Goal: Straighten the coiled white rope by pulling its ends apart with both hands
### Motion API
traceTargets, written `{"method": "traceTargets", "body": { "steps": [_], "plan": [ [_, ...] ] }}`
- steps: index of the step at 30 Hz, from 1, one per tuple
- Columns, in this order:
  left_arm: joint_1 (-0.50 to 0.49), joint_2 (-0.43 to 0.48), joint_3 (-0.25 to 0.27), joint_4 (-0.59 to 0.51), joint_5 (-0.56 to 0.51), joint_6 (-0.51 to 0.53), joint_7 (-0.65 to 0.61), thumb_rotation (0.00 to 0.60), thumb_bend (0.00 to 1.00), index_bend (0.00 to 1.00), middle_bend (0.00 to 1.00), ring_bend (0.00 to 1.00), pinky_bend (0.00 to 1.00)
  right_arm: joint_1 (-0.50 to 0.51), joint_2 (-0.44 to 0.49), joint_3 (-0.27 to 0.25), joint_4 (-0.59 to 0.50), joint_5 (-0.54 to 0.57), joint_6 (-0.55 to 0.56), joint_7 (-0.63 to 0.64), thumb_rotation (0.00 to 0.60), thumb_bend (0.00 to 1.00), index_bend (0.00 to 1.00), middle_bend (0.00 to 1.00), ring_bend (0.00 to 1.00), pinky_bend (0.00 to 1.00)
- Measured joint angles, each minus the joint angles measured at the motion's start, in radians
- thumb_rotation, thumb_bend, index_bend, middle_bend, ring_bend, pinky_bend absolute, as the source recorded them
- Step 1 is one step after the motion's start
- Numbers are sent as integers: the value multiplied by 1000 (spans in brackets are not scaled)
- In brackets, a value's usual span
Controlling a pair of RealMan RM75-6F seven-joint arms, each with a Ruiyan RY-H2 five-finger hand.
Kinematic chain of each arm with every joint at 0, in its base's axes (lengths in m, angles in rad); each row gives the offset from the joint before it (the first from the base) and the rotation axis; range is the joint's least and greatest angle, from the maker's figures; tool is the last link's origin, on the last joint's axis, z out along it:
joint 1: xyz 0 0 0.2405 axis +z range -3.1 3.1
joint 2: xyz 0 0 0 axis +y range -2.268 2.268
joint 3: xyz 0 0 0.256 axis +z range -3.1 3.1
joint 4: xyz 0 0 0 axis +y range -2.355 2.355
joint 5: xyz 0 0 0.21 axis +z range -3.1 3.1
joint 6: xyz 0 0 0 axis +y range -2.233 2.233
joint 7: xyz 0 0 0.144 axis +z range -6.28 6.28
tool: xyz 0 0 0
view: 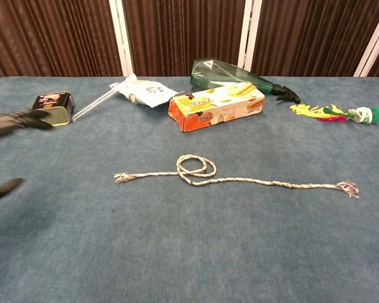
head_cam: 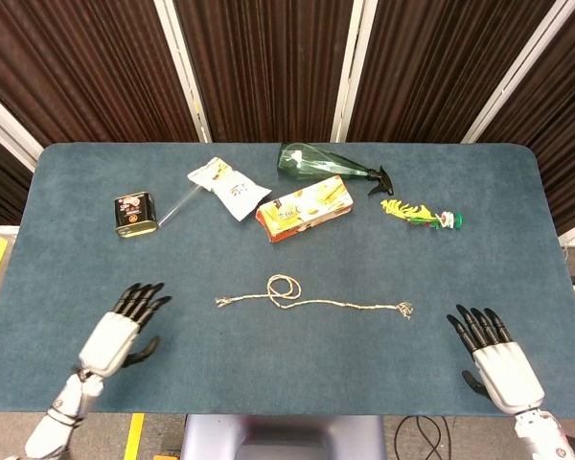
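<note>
The white rope [head_cam: 311, 301] [view: 240, 180] lies across the middle of the blue table [head_cam: 268, 364] with a small loop [head_cam: 284, 286] [view: 196, 166] left of its centre and frayed ends at both sides. My left hand [head_cam: 123, 326] hovers open over the table, well left of the rope's left end [head_cam: 222, 303]; only its dark fingers [view: 12, 121] show at the chest view's left edge. My right hand [head_cam: 494, 359] is open near the front right edge, right of the rope's right end [head_cam: 403, 309]. Neither hand touches the rope.
Along the back sit a small tin can [head_cam: 134, 213], a white snack packet [head_cam: 225, 186], an orange box [head_cam: 304, 207], a green spray bottle [head_cam: 326, 163] lying down and a yellow-green feather toy [head_cam: 422, 214].
</note>
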Motion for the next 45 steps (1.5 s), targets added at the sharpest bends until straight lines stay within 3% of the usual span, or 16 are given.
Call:
{"method": "traceTargets", "body": {
  "steps": [4,11,22,37,45],
  "plan": [
    [-61,-86,-34,32,-57,-97,48,600,437,273,0,0,47,13,-9,14,-3,25,-23,-19,600,335,0,0,0,0],
    [-130,-224,-87,111,-144,-179,132,600,434,354,3,0,50,34,-18,31,-11,55,-51,-44,600,334,0,0,0,0],
    [-215,-392,-131,259,-223,-236,180,600,430,372,28,0,57,45,-27,34,-8,79,-71,-66,600,335,0,0,0,0],
    [-262,-486,-143,412,-283,-252,222,600,421,435,50,0,66,47,-27,33,6,90,-64,-53,600,335,0,0,0,0],
    [-270,-502,-133,438,-284,-239,211,600,419,531,81,0,72,48,-30,31,5,93,-63,-59,600,334,0,0,0,0]
  ]
}}
